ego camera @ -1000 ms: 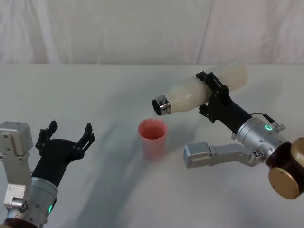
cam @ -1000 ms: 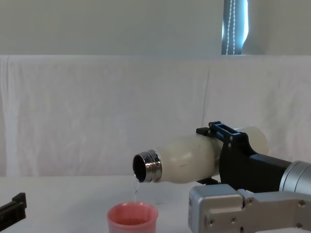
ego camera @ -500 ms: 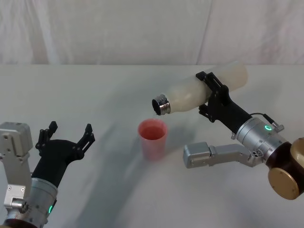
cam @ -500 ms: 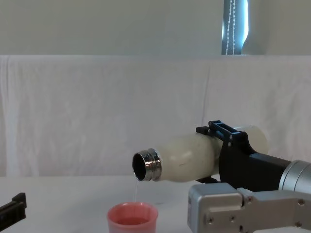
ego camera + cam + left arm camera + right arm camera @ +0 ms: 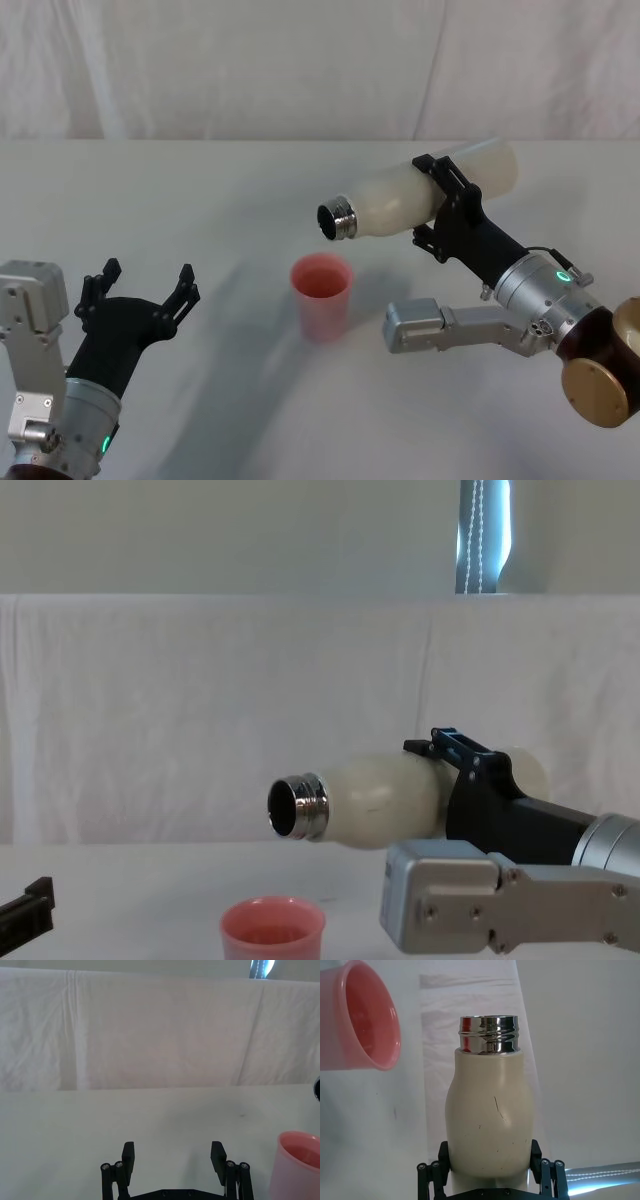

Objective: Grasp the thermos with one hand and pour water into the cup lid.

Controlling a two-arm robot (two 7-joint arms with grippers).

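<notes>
The cup lid point(image 5: 322, 295) stands upright on the white bench point(image 5: 200, 200), a small pink cup with its open mouth up, and it serves here as the landmark. Above it and to its right, the thermos point(image 5: 420, 192) lies almost level in the air, its cream-white body held well clear of the bench. Its shiny threaded steel neck point(image 5: 298, 806) points toward the robot's left, and the open mouth sits higher than the cup lid's rim, roughly over the cup's right side in the chest view. The right gripper point(image 5: 440, 200) is clamped around the thermos's body, one black finger over the top and the other beneath, with the silver-grey arm running back to the right of the cup lid. In the right wrist view the thermos point(image 5: 490, 1110) fills the space between the two fingers point(image 5: 432, 1170), which press on either side of its lower body, and the cup lid point(image 5: 362, 1020) appears to the left of the neck, its pink inside showing. The left gripper point(image 5: 140, 290) rests low, well to the left of the cup lid and nearer the robot, its fingers spread wide with nothing between them. In the left wrist view the cup lid point(image 5: 297, 1165) stands off to one side of those open fingertips point(image 5: 128, 1152).
</notes>
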